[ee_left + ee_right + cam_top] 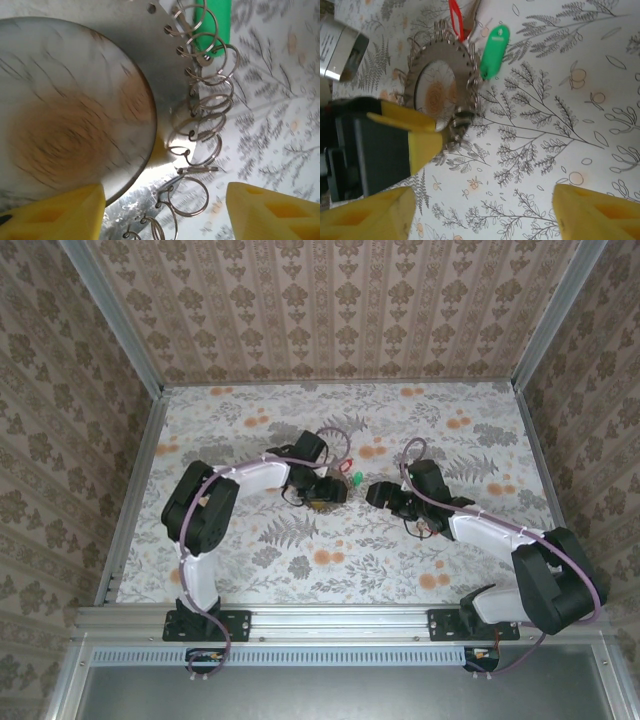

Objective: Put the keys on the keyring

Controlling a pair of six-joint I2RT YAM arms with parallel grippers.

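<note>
The keyring (165, 65) is a flat metal disc with a wide central hole and several small split rings (210, 100) hooked through holes along its rim. It lies on the table between my left gripper's (162, 215) yellow fingers. The left finger (55, 212) is at the disc and the right finger (272, 210) stands apart from it, so the jaws are open. A green key tag (215, 25) hangs at the rim. In the right wrist view the keyring (467, 60) carries the green tag (495, 45) and a red tag (455, 20). My right gripper (480, 215) is open over bare cloth.
In the top view both grippers meet mid-table, the left gripper (322, 492) and the right gripper (380, 492), with the tags (352, 475) between them. Patterned walls and metal rails (135, 500) enclose the floral tablecloth (450, 430). There is room to the front and right.
</note>
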